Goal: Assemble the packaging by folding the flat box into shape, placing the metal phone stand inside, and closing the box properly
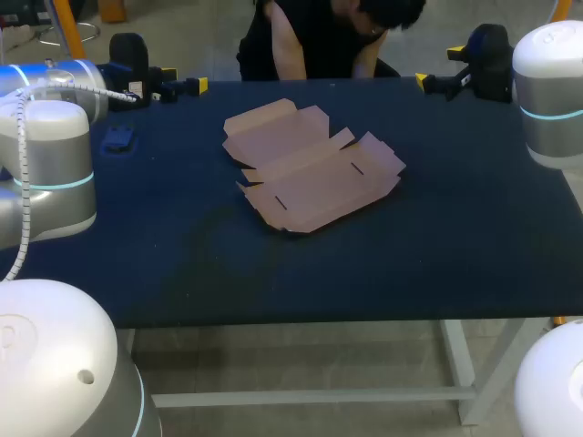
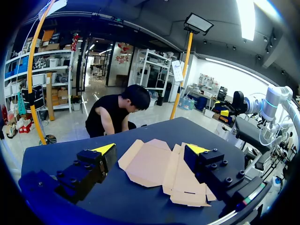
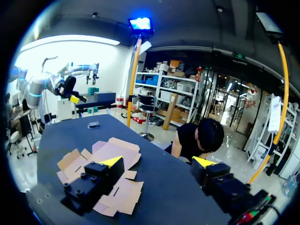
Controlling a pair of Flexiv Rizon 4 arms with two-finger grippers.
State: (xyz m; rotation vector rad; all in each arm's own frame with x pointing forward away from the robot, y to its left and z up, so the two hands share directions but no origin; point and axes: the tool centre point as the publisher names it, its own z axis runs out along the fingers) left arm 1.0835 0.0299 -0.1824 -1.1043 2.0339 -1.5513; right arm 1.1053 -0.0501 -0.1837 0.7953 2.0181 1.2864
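From my station I read this as the very start of the job. The flat brown cardboard box blank lies unfolded near the middle of the dark blue surface, flaps spread and slots facing up, with no wall raised. It rests slightly askew, one long edge angled toward my left arm, which I judge leaves its panels within reach from either side. My left claw hangs above the far left corner of the surface with its yellow tips spread wide and nothing between them; the blank sits ahead of it, well apart. My right claw hangs above the far right corner, also spread wide and empty, with the blank ahead of it and off to one side. Both arms are parked out at the corners, I judge, so that the blank is unobstructed for the overhead camera and either claw can come in first. A small dark flat object lies on the surface near the far left corner, close to my left arm. It may be the metal phone stand, but I cannot tell from here. I take the first fold to be the step in hand: thin card lying flat gives the tips little to catch, so an edge or flap would need lifting first.
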